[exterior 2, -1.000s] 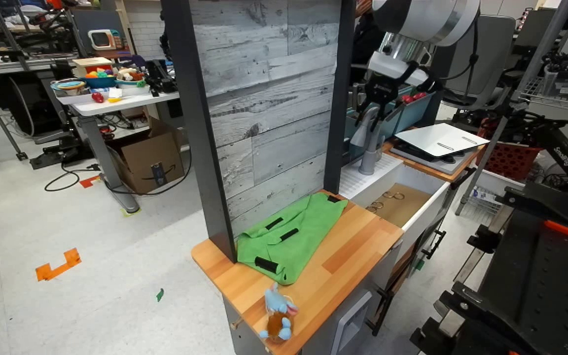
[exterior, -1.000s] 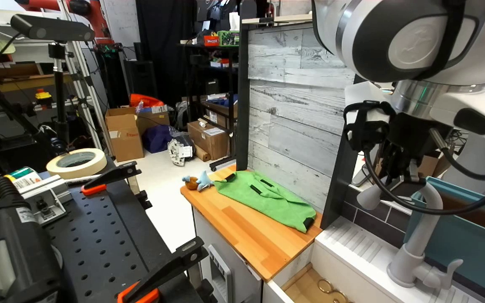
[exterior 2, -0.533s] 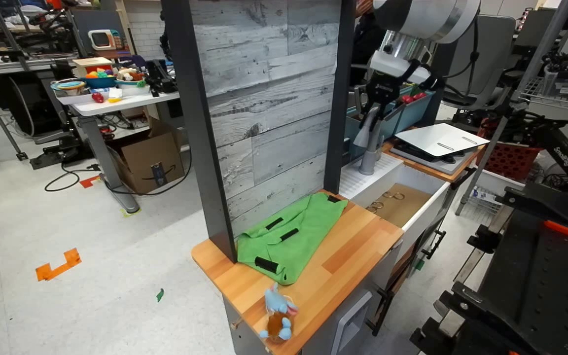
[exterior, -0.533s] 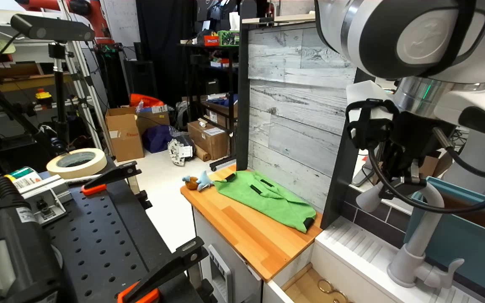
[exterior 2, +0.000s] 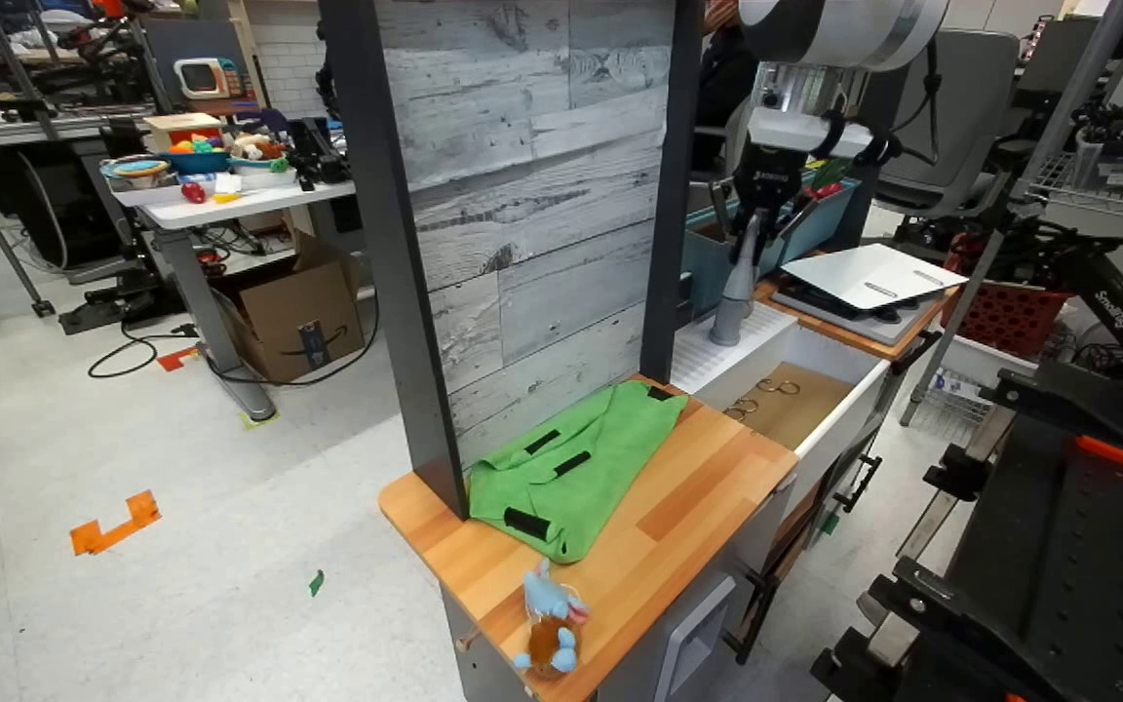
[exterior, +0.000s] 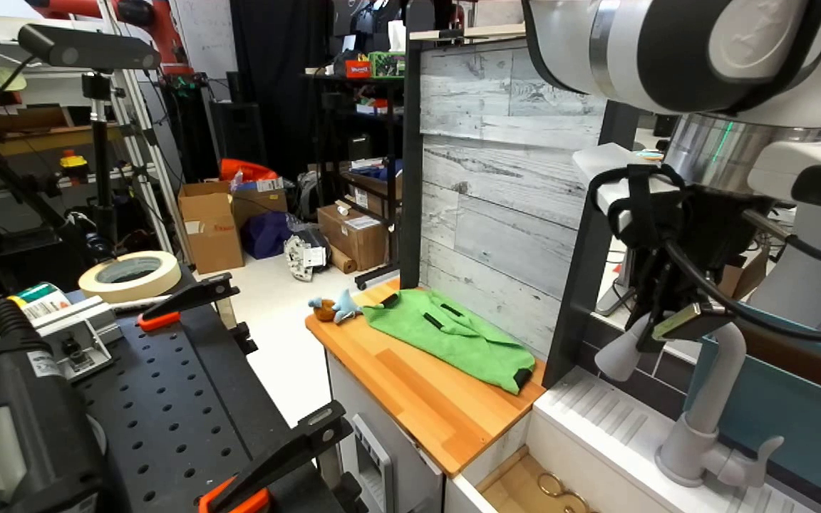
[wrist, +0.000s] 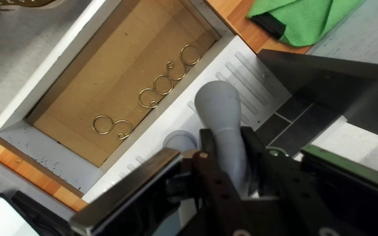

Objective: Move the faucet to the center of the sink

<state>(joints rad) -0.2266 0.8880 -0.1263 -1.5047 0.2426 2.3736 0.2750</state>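
Currently, in an exterior view, the faucet (exterior: 717, 388) stands on the ledge (exterior: 599, 410) beside the sink (exterior: 589, 452). In an exterior view, its nozzle (exterior 2: 739, 283) points down. In the wrist view, the gripper (wrist: 227, 137) clasps the faucet just behind that nozzle, above the ledge.

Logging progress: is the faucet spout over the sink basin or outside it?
Outside: the wrist view shows the spout over the ribbed ledge beside the basin.

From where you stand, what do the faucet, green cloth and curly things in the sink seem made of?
Faucet: probably plastic; its grey is matte, without metallic glint.
Green cloth: fabric, creased and finely textured; fibre unclear.
Curly things: apparently metal wire, gold-toned and shiny.
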